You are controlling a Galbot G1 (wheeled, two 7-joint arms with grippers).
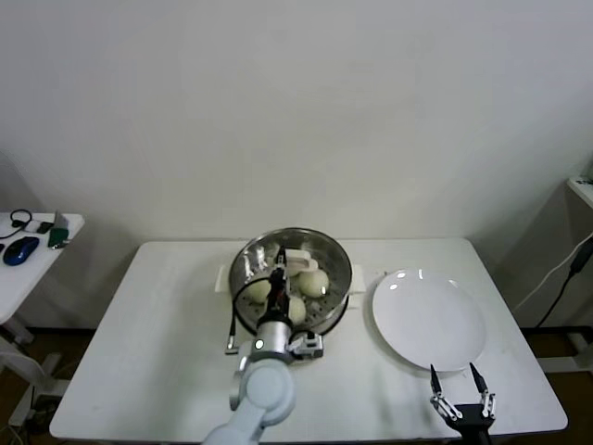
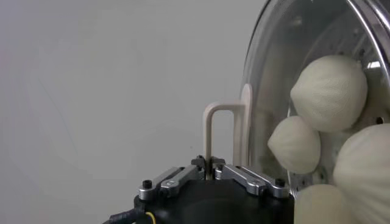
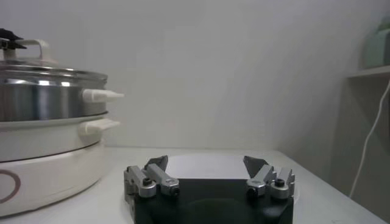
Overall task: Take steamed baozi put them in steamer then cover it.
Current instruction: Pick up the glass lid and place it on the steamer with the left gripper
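Head view shows my left tool over the steamer, which sits on the white bench. My left tool is clenched on the cream handle of the cover. The clear cover lies on top of the steamer, right under this tool. Through the glass I see the steamed baozi just past the tool, four of them, packed close together inside. Going right, a flat white plate lies just beside the steamer. My right tool hangs low by the near edge of that plate. Its fingers are spread wide and hold nothing.
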